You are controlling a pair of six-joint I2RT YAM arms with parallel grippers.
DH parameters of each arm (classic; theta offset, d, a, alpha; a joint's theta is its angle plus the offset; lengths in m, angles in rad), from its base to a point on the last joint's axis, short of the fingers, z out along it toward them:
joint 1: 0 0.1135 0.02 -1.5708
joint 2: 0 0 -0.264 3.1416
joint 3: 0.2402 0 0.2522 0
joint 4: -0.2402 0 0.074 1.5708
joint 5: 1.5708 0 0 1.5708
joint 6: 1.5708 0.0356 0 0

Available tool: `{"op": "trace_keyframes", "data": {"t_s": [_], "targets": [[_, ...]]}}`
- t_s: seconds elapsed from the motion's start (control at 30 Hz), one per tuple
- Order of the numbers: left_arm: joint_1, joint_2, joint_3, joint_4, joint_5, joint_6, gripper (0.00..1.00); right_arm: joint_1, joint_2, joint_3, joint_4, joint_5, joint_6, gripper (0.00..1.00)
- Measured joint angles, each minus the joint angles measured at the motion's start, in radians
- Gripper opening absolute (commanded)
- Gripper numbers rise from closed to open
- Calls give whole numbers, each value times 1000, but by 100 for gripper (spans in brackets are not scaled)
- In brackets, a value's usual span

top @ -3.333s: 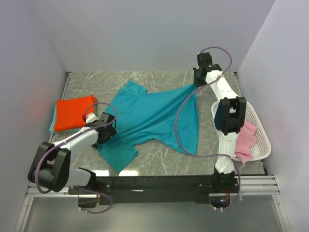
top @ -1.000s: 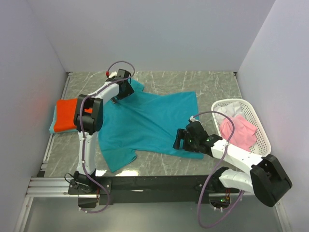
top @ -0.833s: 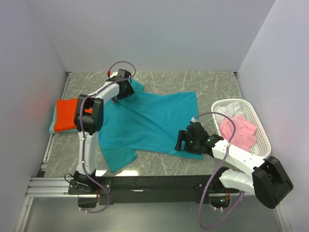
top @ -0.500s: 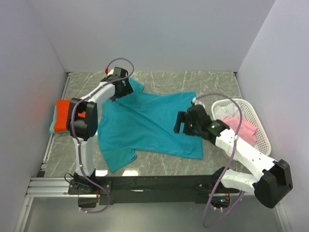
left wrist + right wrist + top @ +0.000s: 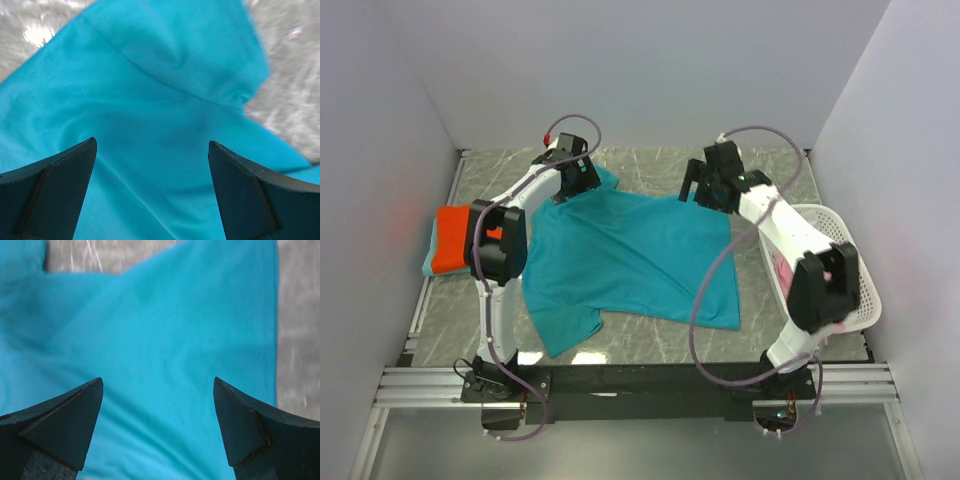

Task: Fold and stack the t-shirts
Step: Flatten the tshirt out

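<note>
While no fold has yet been made in the spread shirt, the following is being noted from left to right. At the left edge of the worktop (image 5: 780, 165), an orange-red t-shirt (image 5: 470, 235) is being kept as a folded block on top of a light teal cloth (image 5: 428, 262), whose edge is showing beneath it. This is being judged the start of the stack, set aside so that the middle is left for folding.

The left end effector (image 5: 575, 180) is being held over the far left sleeve of the teal-blue t-shirt (image 5: 630, 260), with its jaws wide apart and nothing between them. Whether the cloth is being touched cannot be told.

The teal-blue shirt itself is lying spread across the middle of the worktop, one sleeve pointing toward the near edge.

The right end effector (image 5: 705, 188) is being held over the far right corner of the same shirt, jaws likewise wide and empty. Both are being judged as placed for a paired pinch along the far edge.

At the right, a pink garment (image 5: 782, 268) is being held in a white mesh basket (image 5: 865, 285), presumably awaiting its turn.
</note>
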Motion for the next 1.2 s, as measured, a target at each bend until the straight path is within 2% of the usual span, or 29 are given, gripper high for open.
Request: {"op": "trace_keyframes", "data": {"t_s": [0.2, 0.43, 0.73, 1.2], "targets": [[0, 74, 20, -11, 0, 2, 100, -10, 273, 237, -29, 13, -48, 97], [0, 117, 25, -8, -7, 0, 99, -18, 429, 261, -71, -17, -70, 97], [4, 124, 34, 0, -7, -5, 100, -58, 539, 296, -88, -62, -85, 96], [15, 233, 206, -4, 13, -5, 99, -141, 696, 565, -178, -156, -107, 96]]}}
